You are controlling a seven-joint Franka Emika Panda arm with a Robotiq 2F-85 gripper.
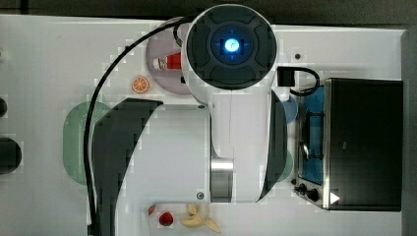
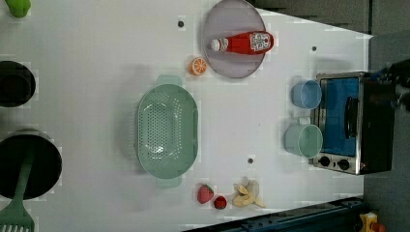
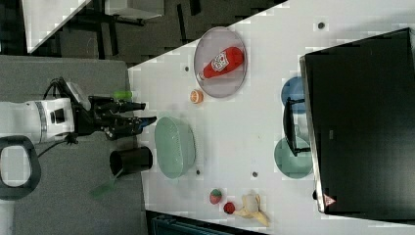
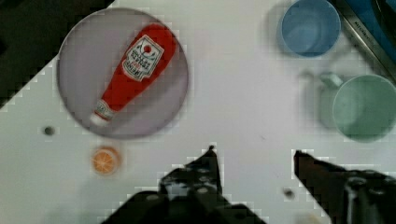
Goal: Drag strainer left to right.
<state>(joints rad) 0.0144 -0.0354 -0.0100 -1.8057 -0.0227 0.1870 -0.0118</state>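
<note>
No legible text — bottle label (image 4: pixel 141 58) blurred

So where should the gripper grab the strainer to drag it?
Probably the long rim of the strainer, coming from straight above: it sits upright with its thin wall exposed, so one finger can drop inside and one outside. The small end tabs look harder to pinch.

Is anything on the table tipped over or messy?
Yes. The ketchup bottle lies on its side on the grey plate instead of standing up. A peeled banana sits splayed open on the table near two strawberries. The strainer sits upright, and nothing looks spilled.
</note>
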